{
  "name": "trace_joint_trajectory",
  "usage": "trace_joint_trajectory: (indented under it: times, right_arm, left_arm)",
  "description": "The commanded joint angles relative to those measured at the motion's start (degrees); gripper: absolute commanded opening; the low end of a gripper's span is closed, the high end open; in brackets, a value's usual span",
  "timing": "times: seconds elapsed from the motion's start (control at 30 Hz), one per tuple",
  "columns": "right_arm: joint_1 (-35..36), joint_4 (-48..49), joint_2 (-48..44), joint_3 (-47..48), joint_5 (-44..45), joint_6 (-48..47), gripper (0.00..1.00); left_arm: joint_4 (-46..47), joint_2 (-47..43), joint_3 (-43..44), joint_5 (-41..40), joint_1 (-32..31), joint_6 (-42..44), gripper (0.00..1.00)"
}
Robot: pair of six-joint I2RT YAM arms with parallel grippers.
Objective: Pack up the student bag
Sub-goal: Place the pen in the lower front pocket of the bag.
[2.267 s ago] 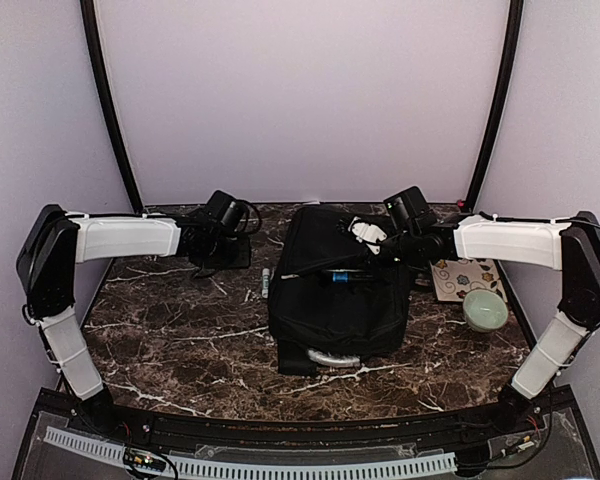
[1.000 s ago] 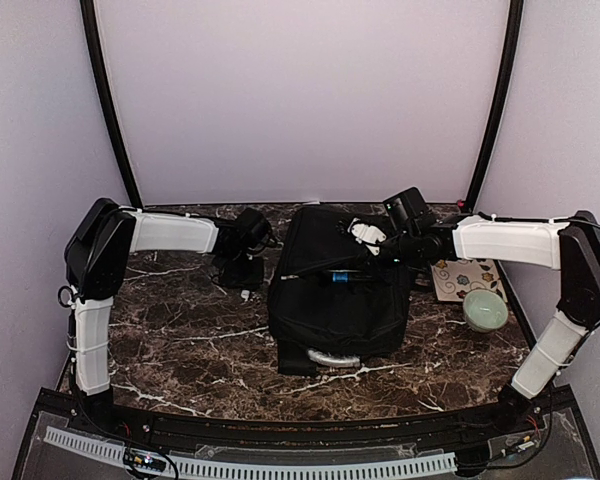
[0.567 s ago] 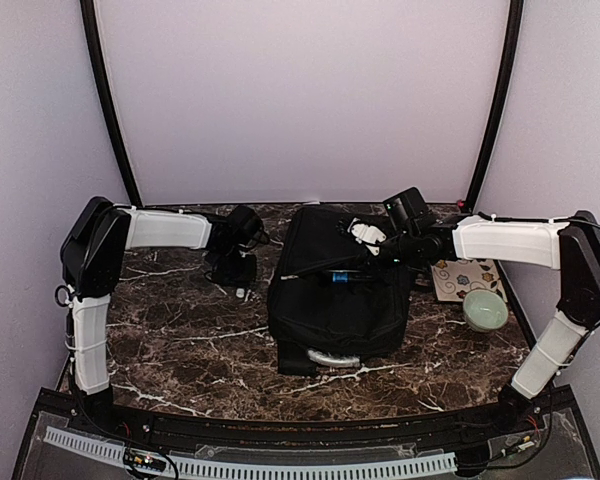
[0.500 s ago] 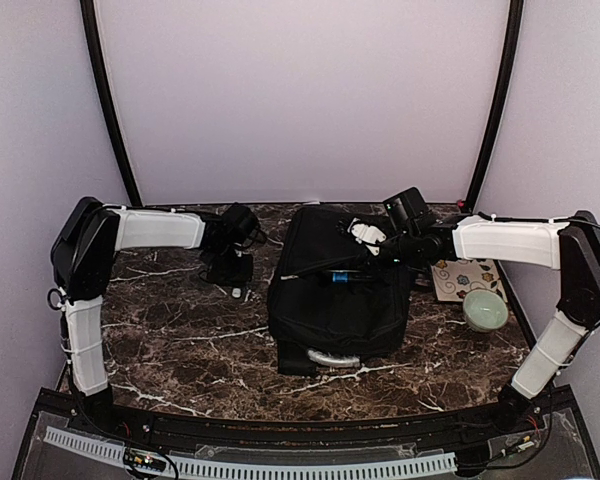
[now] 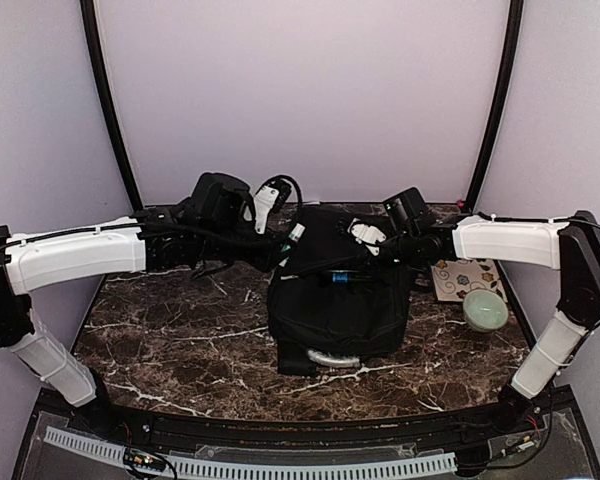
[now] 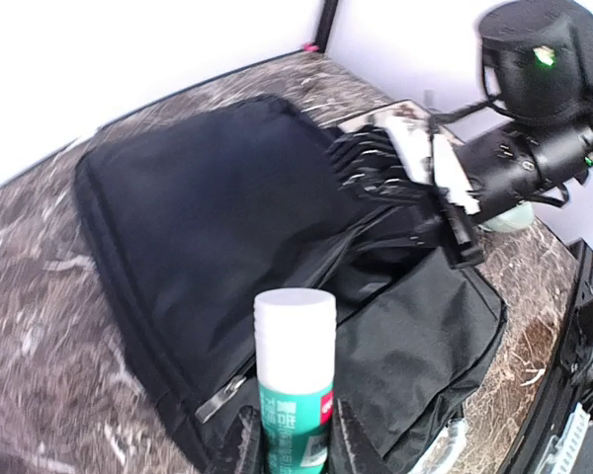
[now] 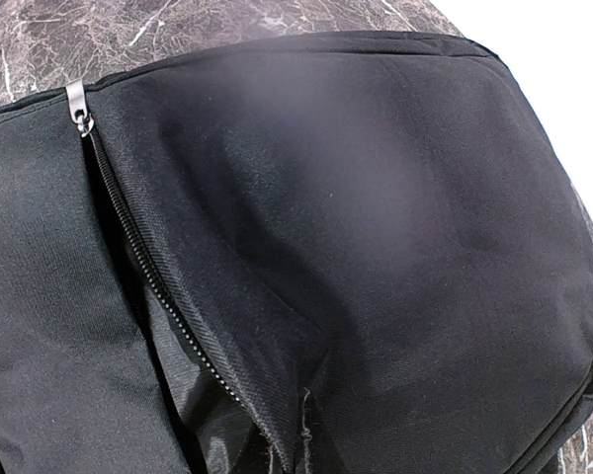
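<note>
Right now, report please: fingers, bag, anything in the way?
Left fingers shut on green tube, over student bag edge. Right fingers pinch its flap, pocket open. Nothing between tube and opening.

Soft, even overhead light; the far wall [image 5: 300, 100] washes pale lilac. The student bag [image 5: 335, 300] swallows detail in black. Left wrist view: wall blown white, near bench [image 6: 40, 326] smeared. Right wrist view: zipper pull [image 7: 77, 105] sharp, far fabric hazy.

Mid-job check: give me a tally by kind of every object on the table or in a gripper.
Student bag: 1
Glue stick: 1
Bowl: 1
Patterned card: 1
Blue pen-like item: 1
Total: 5
</note>
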Motion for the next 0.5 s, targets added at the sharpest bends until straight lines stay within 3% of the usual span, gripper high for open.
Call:
trace_joint_trajectory:
  times: [0.0,0.13,0.3,0.47]
  right_arm:
    - [1.04,0.40,0.20,1.19,-3.94,0.99,0.00]
    - [1.04,0.27,0.13,1.19,-4.02,1.20,0.00]
    - [1.04,0.22,0.03,1.19,-4.48,1.34,0.00]
    - [1.09,0.63,-0.37,1.19,-4.08,1.21,0.00]
  left_arm:
    - [9.24,1.17,-2.77,3.86,-1.94,9.91,0.11]
    - [13.48,3.54,-3.51,1.66,-6.70,20.09,0.11]
    - [13.14,9.56,-1.77,-7.63,-11.54,35.86,0.10]
    - [12.98,15.80,1.27,-15.05,-15.07,45.27,0.10]
